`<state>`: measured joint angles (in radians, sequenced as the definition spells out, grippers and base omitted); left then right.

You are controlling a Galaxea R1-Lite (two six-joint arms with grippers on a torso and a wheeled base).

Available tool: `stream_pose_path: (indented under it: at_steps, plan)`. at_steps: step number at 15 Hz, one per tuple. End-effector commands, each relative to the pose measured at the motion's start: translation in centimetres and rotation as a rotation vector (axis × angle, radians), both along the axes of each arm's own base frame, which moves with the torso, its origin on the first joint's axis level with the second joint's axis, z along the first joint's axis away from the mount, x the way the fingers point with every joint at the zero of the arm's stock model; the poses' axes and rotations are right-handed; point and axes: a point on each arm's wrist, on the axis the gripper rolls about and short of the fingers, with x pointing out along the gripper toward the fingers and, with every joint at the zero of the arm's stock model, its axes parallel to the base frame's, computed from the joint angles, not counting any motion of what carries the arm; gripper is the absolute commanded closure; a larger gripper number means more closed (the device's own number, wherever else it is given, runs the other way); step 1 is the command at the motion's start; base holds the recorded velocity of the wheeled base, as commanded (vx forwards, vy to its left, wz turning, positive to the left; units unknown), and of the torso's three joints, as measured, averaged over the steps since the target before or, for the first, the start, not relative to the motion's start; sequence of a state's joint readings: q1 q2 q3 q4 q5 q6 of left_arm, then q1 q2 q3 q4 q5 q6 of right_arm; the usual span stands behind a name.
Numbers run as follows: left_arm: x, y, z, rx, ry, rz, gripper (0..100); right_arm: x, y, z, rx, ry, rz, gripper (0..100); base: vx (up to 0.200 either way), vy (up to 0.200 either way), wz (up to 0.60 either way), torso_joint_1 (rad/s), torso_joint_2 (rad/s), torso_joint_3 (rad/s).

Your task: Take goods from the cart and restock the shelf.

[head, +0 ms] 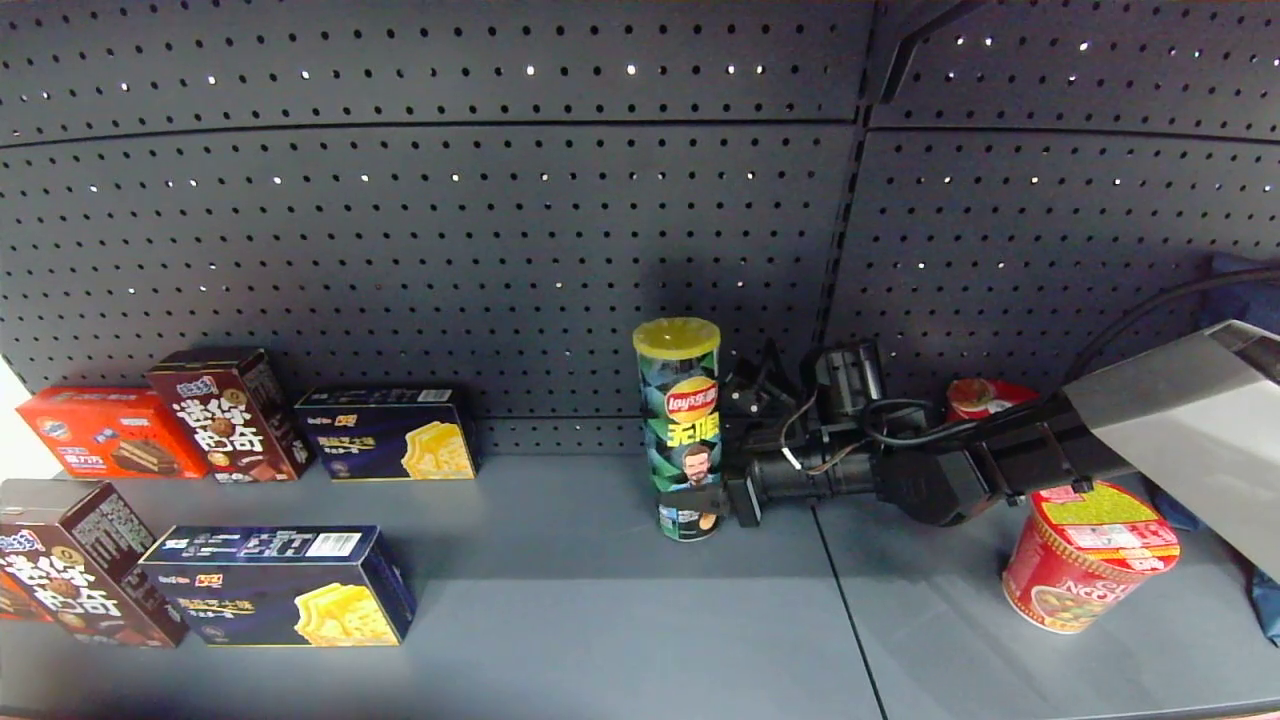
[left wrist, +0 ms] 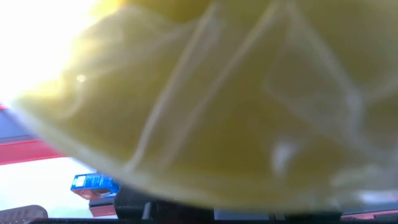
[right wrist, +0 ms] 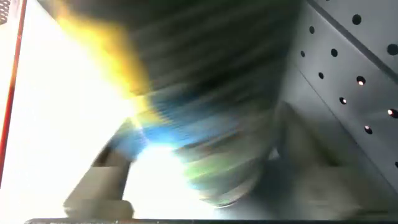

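**Right gripper closes on the chips can on the shelf**

Right gripper (head: 700, 498) is mine, and it comes in from the right side, low down. Its two fingers sit on each side of the chips can (head: 679, 420), down near the bottom. I think they are still closing on it, with only the can between them.

The can stands up straight on the shelf (head: 560, 610), about in the middle. Its yellow lid is on top. Its bottom looks like it touches the shelf floor, but I cannot be sure. The wall with holes (head: 480, 250) is just behind it.

To my right is a red noodle cup (head: 1085, 560), well apart from the can. To my left is a blue and yellow box (head: 385, 435), also well apart. So the can has room all around.

I think the job now is to grip the can in a nice way. First I should feel that the can sits flat. Then I should close my fingers slowly, both the same. I must then lift the can up with care. It is tall and thin, and I take it low, so a small push could tip it over.
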<state>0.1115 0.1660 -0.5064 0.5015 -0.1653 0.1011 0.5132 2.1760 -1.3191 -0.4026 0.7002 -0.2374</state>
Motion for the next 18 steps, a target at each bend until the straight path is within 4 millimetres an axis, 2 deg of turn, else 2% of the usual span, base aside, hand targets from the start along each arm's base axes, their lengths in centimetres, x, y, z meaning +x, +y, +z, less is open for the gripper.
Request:
stream_pose_path:
  at_steps: [1,5,10,11,12,13,14,16,18]
  plan:
    - [-0.1,0.0,-0.1,0.0,-0.003,0.0,100,-0.1,0.0,0.2,0.001,-0.003,0.0,100,0.0,0.0,0.0,0.0,0.0,0.0]
    - [-0.4,0.0,-0.5,0.0,0.003,0.0,100,-0.7,-0.1,0.9,-0.01,-0.017,-0.04,100,0.0,0.0,0.0,0.0,0.0,0.0]
    - [-0.7,-0.1,-0.6,0.002,-0.012,0.002,100,-4.0,-0.4,3.5,-0.025,-0.049,-0.093,100,0.0,0.0,0.0,0.0,0.0,0.0]
    - [-0.7,-0.1,-0.6,0.002,-0.015,0.006,100,-6.4,-0.2,5.4,0.003,-0.025,-0.133,100,0.0,0.0,0.0,0.0,0.0,0.0]
    - [-0.7,-0.2,-0.6,0.002,-0.018,0.014,100,-7.9,-0.1,6.5,0.023,-0.01,-0.166,100,0.0,0.0,0.0,0.0,0.0,0.0]
    - [-0.8,-0.2,-0.6,0.003,-0.021,0.014,100,-8.5,-0.1,7.0,0.032,-0.008,-0.181,100,0.0,0.0,0.0,0.0,0.0,0.0]
    - [-0.9,-0.2,-0.7,0.002,-0.03,0.016,100,-10.3,-0.3,8.4,0.039,-0.04,-0.243,100,0.0,0.0,0.0,0.0,0.0,0.0]
    - [-1.0,-0.2,-0.6,0.003,-0.038,0.016,100,-12.7,-0.7,9.6,0.047,-0.062,-0.295,100,0.0,0.0,0.0,0.0,0.0,0.0]
    - [-1.0,-0.2,-0.6,0.001,-0.038,0.014,100,-14.2,-1.1,10.2,0.062,-0.056,-0.338,100,0.0,0.0,0.0,0.0,0.0,0.0]
